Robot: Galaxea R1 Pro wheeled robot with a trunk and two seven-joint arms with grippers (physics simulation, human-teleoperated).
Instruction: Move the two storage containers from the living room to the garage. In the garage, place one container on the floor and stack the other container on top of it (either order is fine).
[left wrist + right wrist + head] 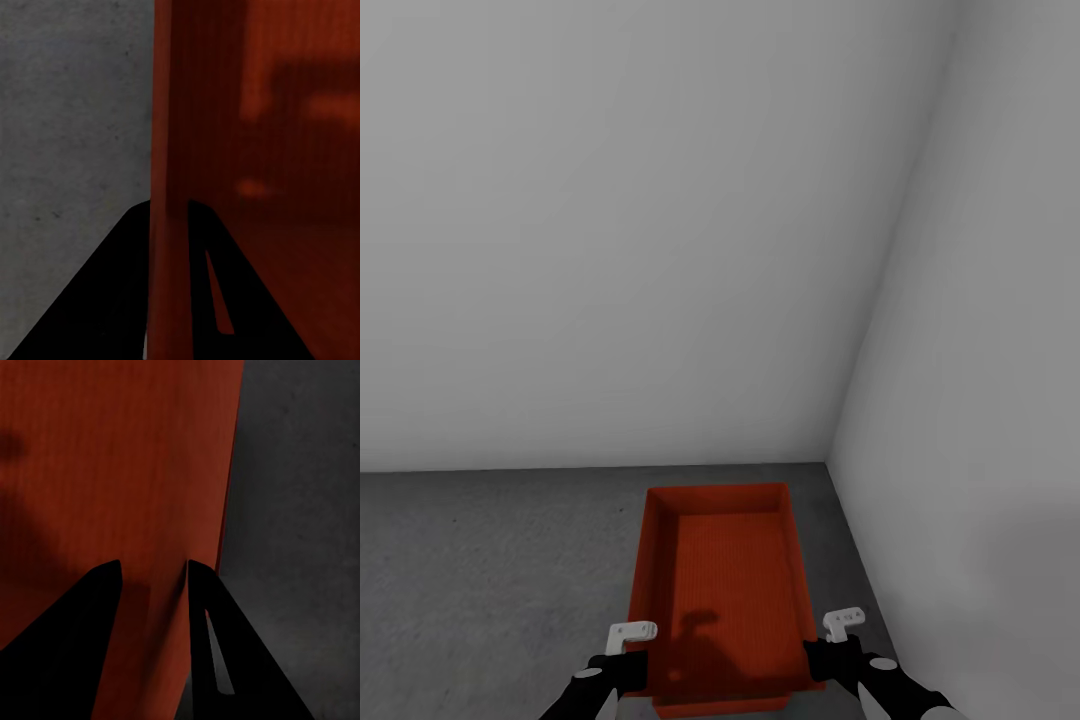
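Observation:
One orange-red storage container [730,590] shows in the head view near a corner of the garage, over the dark grey concrete floor [490,570]. My left gripper [632,660] grips its left wall near the front. My right gripper [825,650] is open at the right wall opposite. In the left wrist view the container wall [169,112] runs between the dark fingers of my left gripper [169,217]. The right wrist view shows my right gripper [154,577] straddling the ribbed container side [112,457]. Whether the container rests on the floor or hangs just above it, I cannot tell.
A plain pale grey back wall [640,230] rises just beyond the container. A second pale wall [980,400] closes in on the right, meeting it in a corner. Bare concrete stretches away to the left of the container.

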